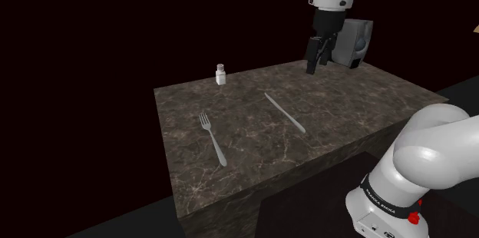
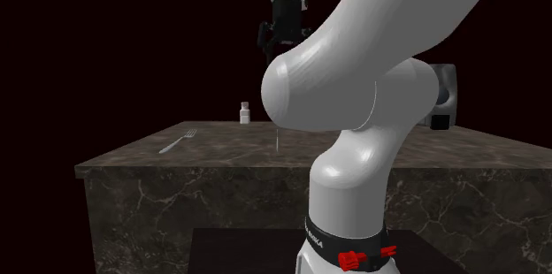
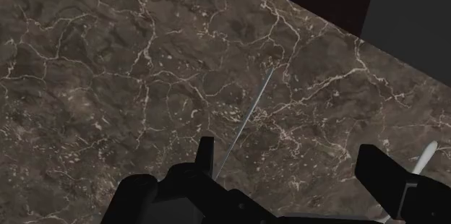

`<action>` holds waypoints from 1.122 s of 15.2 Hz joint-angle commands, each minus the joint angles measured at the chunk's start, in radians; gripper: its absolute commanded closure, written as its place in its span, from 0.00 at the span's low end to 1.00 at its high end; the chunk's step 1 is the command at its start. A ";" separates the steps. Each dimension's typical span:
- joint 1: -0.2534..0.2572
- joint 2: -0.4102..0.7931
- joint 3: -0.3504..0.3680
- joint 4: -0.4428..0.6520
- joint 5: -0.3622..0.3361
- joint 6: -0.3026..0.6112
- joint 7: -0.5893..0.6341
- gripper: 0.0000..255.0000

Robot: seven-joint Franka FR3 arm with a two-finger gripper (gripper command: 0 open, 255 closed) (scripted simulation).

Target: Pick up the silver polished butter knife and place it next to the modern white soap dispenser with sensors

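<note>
Butter knife [image 1: 284, 112]: a thin, pale grey blade lying flat on the dark, veined worktop [image 1: 345, 98], near its middle and set slantwise to the edges. In the wrist view the knife [image 3: 249, 118] appears as a slim bright line on the stone, running past the tool's left finger [image 3: 206, 156] without touching it.

Soap dispenser [image 1: 355, 42]: a grey-white block standing at the far corner of the worktop, well apart from the knife. In the second exterior view the dispenser [image 2: 442, 95] shows partly behind the arm.

Tool [image 1: 313, 66]: black, hanging point-down above the far part of the worktop, just to the shoulder view's left of the dispenser and clear of the surface. In the wrist view the tool [image 3: 289, 150] is released, its fingers standing wide apart with nothing clasped between them.

Fork [image 1: 213, 138]: lies flat to the shoulder view's left of the knife, apart from it, tines toward the far edge.

Small bottle [image 1: 221, 74]: white, upright, near the far edge, beyond the fork.

Arm [image 1: 430, 152]: white, rising from the shoulder view's lower right. A black area surrounds the worktop.
</note>
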 commanded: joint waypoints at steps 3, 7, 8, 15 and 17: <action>-0.014 0.025 0.018 -0.047 0.010 0.074 0.057 0.00; -0.041 0.098 0.054 -0.125 0.028 0.227 0.171 0.00; -0.048 0.121 0.063 -0.141 0.032 0.267 0.199 0.00; -0.092 0.298 0.113 -0.204 0.047 0.512 0.372 0.00; -0.091 0.313 0.114 -0.222 0.048 0.543 0.372 0.00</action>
